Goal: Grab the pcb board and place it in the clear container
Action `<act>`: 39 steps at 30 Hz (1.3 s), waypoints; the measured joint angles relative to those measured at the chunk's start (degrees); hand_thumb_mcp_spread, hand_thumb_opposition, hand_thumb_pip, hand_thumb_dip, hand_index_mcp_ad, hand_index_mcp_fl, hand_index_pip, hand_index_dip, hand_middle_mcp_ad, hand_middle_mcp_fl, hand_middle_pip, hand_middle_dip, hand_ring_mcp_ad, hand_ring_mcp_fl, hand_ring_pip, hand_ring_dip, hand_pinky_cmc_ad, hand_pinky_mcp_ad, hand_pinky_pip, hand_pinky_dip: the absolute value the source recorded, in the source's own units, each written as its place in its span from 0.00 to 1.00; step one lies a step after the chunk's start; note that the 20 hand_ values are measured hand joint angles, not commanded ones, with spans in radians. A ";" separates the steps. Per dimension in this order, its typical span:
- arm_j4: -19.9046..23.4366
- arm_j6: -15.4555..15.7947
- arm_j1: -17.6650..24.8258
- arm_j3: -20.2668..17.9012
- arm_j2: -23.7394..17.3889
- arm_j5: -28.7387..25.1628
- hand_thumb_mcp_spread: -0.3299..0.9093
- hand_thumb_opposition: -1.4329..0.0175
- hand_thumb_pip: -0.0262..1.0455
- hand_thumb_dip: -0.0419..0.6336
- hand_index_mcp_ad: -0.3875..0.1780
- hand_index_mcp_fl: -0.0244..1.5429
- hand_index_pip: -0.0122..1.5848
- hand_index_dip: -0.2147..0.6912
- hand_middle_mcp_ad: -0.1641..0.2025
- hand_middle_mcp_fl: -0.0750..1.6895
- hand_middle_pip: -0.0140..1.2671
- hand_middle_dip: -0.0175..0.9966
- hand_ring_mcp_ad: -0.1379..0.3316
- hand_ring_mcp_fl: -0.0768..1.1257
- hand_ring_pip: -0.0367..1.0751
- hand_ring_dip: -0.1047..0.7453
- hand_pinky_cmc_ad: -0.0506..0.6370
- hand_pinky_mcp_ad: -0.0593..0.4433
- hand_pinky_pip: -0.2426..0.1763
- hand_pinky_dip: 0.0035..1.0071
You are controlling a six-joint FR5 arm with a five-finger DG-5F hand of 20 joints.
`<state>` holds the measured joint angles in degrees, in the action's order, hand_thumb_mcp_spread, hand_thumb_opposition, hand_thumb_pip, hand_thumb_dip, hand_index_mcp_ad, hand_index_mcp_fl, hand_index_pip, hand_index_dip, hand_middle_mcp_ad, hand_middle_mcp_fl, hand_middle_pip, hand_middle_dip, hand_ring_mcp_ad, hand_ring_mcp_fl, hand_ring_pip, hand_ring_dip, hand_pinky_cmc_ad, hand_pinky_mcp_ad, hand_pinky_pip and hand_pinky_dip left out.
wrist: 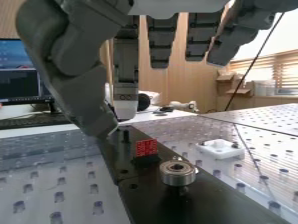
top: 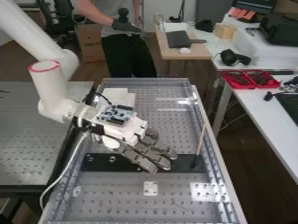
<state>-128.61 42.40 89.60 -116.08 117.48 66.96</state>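
Note:
The hand (top: 148, 149) hangs over the black plate (top: 183, 164) in the high view, its fingers stretched out and relaxed. In the wrist view the hand (wrist: 78, 82) has its thumb low above the plate, close to a small black post, with nothing held. A small red pcb board (wrist: 146, 147) stands upright in a black holder on that plate, apart from the thumb and fingers. Which object is the clear container, I cannot tell; a pale bright square (top: 203, 191) lies at the bench's near right and may be only glare.
A round metal bearing (wrist: 178, 172) sits on a post beside the red board. On the perforated bench is a white square fixture (wrist: 220, 149). A thin slanted stick (top: 201, 140) rises at the plate's right end, and a white block (top: 116, 95) lies behind the arm.

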 joint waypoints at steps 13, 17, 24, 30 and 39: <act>-0.09 9.85 -1.42 0.52 -0.02 6.50 0.63 0.40 0.70 0.48 0.53 0.03 0.98 0.43 0.57 0.11 0.11 0.17 0.62 0.07 0.11 0.14 0.43 0.37 0.37 0.22; -1.30 12.56 -3.01 0.89 -0.42 9.76 0.63 0.40 0.70 0.49 0.53 0.03 0.98 0.43 0.56 0.11 0.11 0.17 0.62 0.07 0.11 0.14 0.43 0.37 0.37 0.21; -4.27 14.70 -5.12 2.43 -0.38 14.10 0.63 0.40 0.70 0.48 0.53 0.05 0.98 0.43 0.56 0.12 0.11 0.17 0.62 0.07 0.11 0.14 0.43 0.37 0.40 0.22; -4.21 15.23 -5.74 3.05 0.16 16.48 0.64 0.40 0.70 0.49 0.53 0.07 0.98 0.41 0.56 0.12 0.10 0.17 0.61 0.07 0.11 0.14 0.43 0.35 0.40 0.22; 2.35 15.07 -6.84 1.71 1.81 19.86 0.64 0.39 0.71 0.49 0.53 0.07 0.98 0.41 0.56 0.12 0.10 0.18 0.62 0.07 0.11 0.14 0.43 0.37 0.40 0.22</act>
<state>-126.26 57.47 82.76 -114.37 119.29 86.82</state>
